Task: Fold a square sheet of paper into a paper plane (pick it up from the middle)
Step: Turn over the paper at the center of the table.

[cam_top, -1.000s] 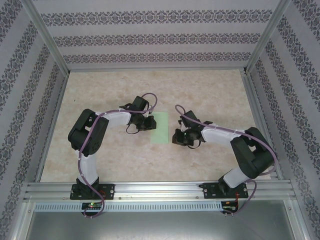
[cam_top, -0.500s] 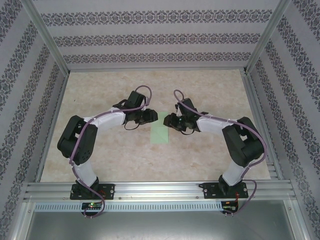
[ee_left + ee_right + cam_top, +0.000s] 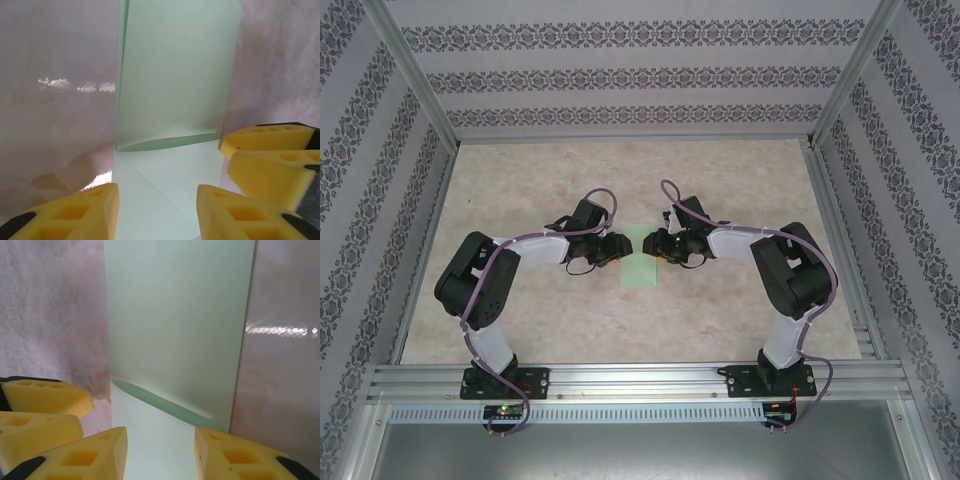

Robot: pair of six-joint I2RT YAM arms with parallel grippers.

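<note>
- Lying flat at mid-worktop (image 3: 520,180), the paper (image 3: 640,272) is a narrow pale-green strip. Its long axis runs from bottom to top of the overhead frame.
- Both grippers crowd its middle, the left gripper (image 3: 613,247) from the left and the right gripper (image 3: 661,245) from the right, tips nearly meeting.
- Each gripper's jaws stand apart with paper showing between them, clamping nothing.
- The fingers (image 3: 75,215) are yellow wedges with moulded hollows.
- The paper is thin and smooth, with one fold edge lifted across it.
- The worktop is glossy, marbled beige.
</note>
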